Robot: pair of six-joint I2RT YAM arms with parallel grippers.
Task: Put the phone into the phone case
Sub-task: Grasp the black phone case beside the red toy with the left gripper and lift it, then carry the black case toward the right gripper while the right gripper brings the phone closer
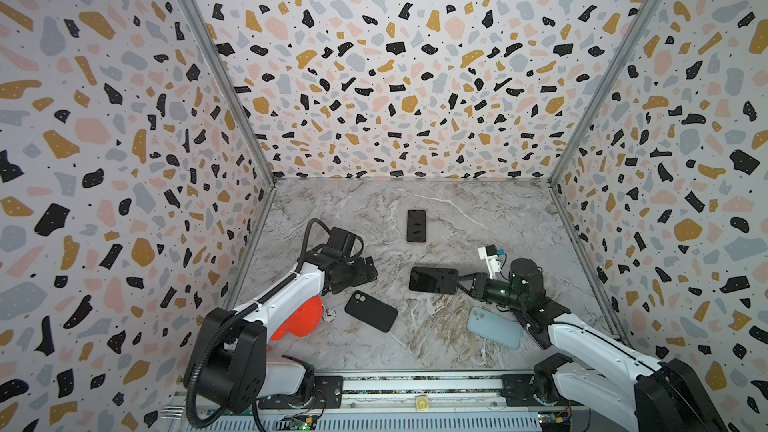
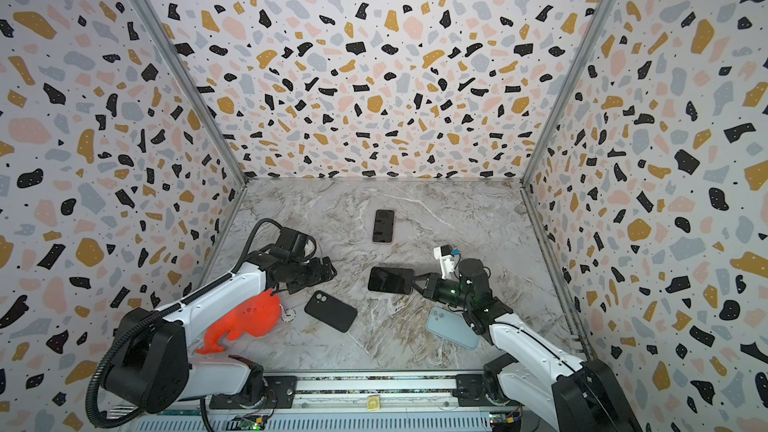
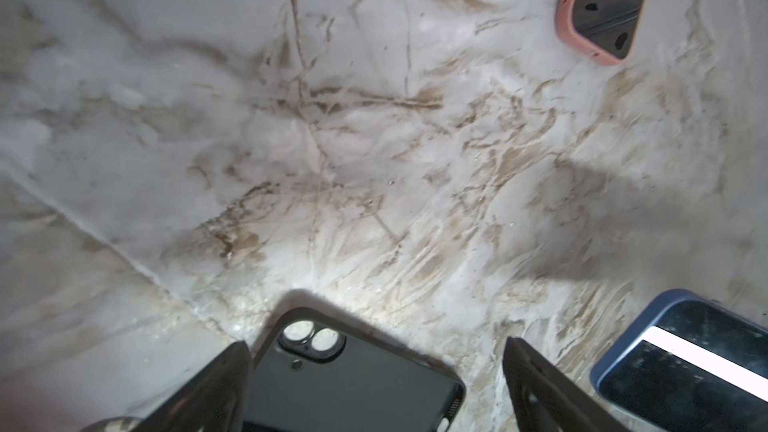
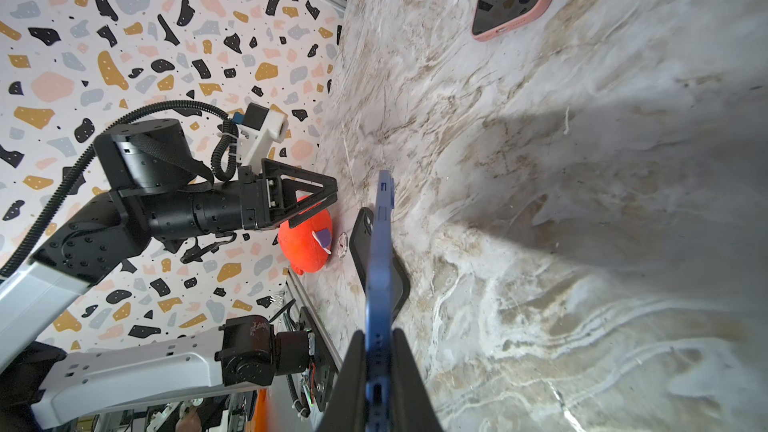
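Both top views look steeply down from high above the desk [image 1: 415,342], sharing its whole surface. Each wrist camera sits close over the desk; the left one's picture is somewhat blurred, both sharing the pink-cased phone [image 3: 606,2].

left hand [image 1: 368,270] – spread wide, low | right hand [image 1: 462,282] – clamped, reaching toward centre

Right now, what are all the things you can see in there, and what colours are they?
Blue phone: one, dark screen, mid-table, held off the surface.
Black case: one, empty, flat, front left of middle.
Light blue case: one, flat, front right.
Pink-cased phone: one, screen up, toward the back.
Orange toy: one, front left, under the left arm.
Table: one, marbled grey.
Left gripper: open, above the black case.
Right gripper: shut on the blue phone's end.
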